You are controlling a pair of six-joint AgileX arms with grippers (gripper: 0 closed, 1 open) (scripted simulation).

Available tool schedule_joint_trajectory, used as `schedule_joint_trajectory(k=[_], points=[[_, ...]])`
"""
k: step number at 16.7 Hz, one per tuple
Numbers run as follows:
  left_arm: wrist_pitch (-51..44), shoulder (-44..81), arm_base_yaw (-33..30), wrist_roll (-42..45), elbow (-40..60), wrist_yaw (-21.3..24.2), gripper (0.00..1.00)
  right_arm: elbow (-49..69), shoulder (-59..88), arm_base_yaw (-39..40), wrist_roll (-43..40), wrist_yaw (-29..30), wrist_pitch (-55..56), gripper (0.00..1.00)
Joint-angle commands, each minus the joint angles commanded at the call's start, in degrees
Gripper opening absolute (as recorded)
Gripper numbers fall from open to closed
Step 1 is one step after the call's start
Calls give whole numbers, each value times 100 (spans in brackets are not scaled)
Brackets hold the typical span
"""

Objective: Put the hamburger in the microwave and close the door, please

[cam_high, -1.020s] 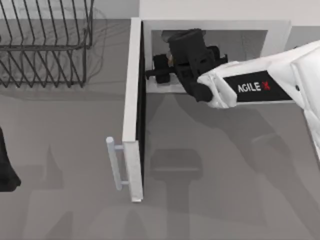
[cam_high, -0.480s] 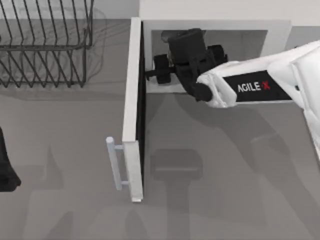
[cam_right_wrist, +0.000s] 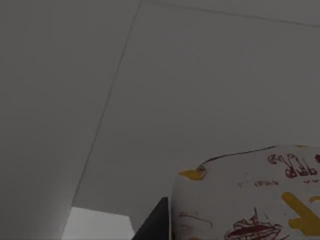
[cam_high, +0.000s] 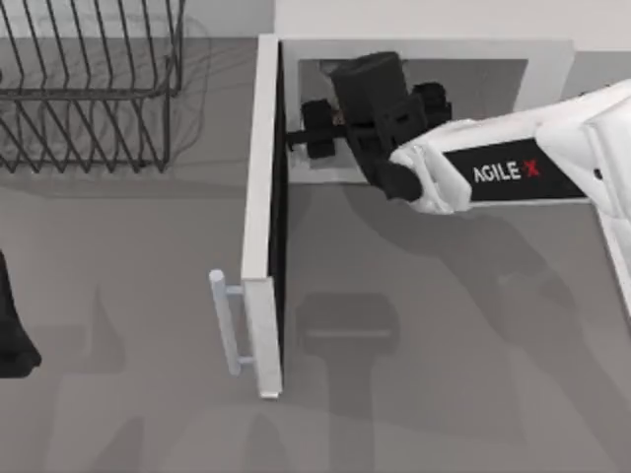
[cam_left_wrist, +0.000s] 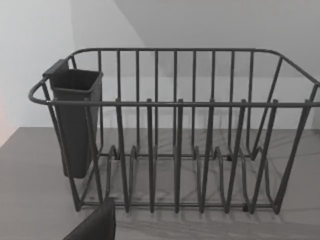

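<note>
Here, from above, the right arm's black two-finger gripper (cam_high: 325,138) reaches into the pale grey cavity of the large white boxy microwave (cam_high: 552,59); beside it, the tall white door (cam_high: 258,217) with a pale bar handle (cam_high: 225,320) stands swung wide open. The left arm's gripper (cam_high: 12,330) sits parked, well apart.

The left wrist view faces a black wire rack (cam_left_wrist: 175,130).

In the right wrist view, the cream-white hamburger (cam_right_wrist: 250,195) with yellow and brownish patches lies close against the right gripper inside the cavity; its long axis and the grip cannot be told.

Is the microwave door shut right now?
No, the door stands swung wide open from the microwave, with the right gripper reaching into the cavity.
</note>
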Motion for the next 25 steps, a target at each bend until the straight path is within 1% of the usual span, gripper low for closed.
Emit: schedule_joint_trajectory(k=[4, 14, 20, 25], points=[[0, 0, 0, 0, 0, 0, 100, -592, -331, 392, 221, 164, 234, 100], [0, 0, 0, 0, 0, 0, 100, -2790, -1555, 1309, 1011, 594, 749, 100], [0, 0, 0, 0, 0, 0, 100, -3792, -2153, 1564, 1178, 1057, 1067, 100], [0, 0, 0, 0, 0, 0, 100, -4280, -2112, 1608, 1143, 1310, 1123, 100]])
